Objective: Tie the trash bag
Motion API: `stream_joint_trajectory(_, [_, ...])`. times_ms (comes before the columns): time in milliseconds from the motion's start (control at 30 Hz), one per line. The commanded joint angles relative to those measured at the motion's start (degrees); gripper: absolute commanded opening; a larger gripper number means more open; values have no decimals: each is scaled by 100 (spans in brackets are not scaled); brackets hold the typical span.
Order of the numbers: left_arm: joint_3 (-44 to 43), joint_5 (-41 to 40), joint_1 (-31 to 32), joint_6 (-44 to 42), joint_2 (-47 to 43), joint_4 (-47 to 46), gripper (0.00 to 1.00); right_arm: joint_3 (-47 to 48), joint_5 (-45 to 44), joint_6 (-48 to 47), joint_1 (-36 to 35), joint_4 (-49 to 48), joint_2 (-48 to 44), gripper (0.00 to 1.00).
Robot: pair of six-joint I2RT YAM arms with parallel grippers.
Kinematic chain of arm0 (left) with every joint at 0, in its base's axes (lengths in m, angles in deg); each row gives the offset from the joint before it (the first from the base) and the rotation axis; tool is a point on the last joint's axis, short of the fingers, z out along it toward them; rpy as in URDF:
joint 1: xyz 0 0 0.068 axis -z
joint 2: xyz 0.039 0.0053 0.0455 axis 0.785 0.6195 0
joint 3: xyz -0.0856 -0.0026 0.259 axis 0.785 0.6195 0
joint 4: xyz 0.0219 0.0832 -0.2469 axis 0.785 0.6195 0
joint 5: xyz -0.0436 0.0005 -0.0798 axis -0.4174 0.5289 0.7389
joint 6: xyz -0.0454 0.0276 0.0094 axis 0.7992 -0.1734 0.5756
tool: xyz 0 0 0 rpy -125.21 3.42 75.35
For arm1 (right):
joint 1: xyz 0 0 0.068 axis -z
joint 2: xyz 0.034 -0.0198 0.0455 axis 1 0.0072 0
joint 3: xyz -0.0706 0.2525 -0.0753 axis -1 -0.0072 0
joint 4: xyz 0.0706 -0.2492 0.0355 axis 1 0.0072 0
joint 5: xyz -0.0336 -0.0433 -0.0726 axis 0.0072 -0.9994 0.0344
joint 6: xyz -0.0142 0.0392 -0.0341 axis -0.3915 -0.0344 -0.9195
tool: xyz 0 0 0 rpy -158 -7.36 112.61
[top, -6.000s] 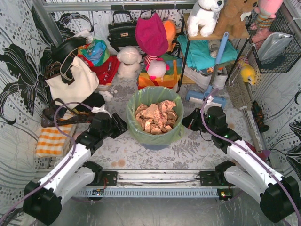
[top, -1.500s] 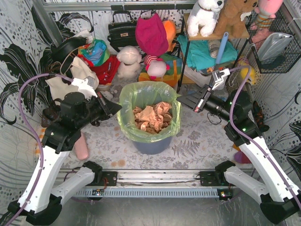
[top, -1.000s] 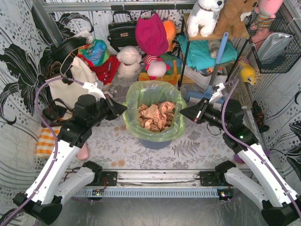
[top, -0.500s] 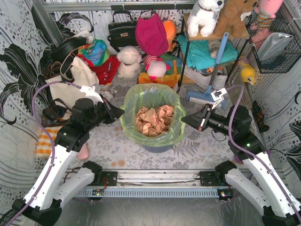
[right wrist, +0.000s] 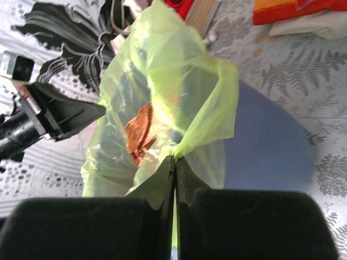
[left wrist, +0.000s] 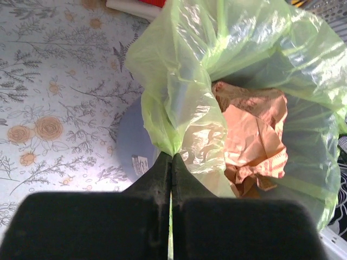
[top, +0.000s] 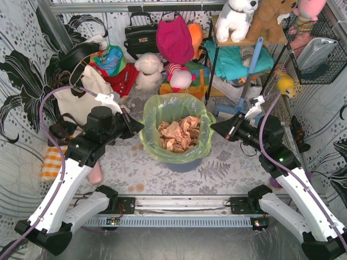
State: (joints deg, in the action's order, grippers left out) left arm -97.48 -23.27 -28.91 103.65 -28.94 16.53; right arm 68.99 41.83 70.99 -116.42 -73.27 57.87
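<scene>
The trash bag, thin translucent light-green plastic with crumpled tan paper inside, stands in a round blue-grey bin at the table's middle. My left gripper is shut on the bag's left rim, a pinched fold of green plastic rising from between its fingertips. My right gripper is shut on the right rim, the bag bunched at its tips. Both edges are lifted off the bin, and the bag's mouth is stretched open between the two grippers.
Behind the bin stand plush toys, a black handbag, a cream tote and a shelf rack with a blue-handled mop. A wire basket hangs at the right wall. An orange checked cloth lies at left.
Both grippers, now shut on the rim, have risen a lot over the last few seconds; the bag mouth is stretched between them.
</scene>
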Motion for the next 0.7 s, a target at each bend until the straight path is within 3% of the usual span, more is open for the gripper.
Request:
stream_joint_trajectory(0, [45, -555, -6, -213, 262, 231, 0, 44, -915, 56, -6, 380, -86, 0])
stream_joint_trajectory(267, [306, -784, -6, -109, 253, 234, 1, 12, -1341, 4, -5, 1017, -250, 0])
stream_joint_trajectory(433, [209, -695, -10, -95, -3, 489, 12, -67, -963, -72, -2, 978, -437, 0])
stream_joint_trajectory(667, [48, -31, -5, -35, -315, 629, 14, -212, 120, -69, -5, 247, -572, 0])
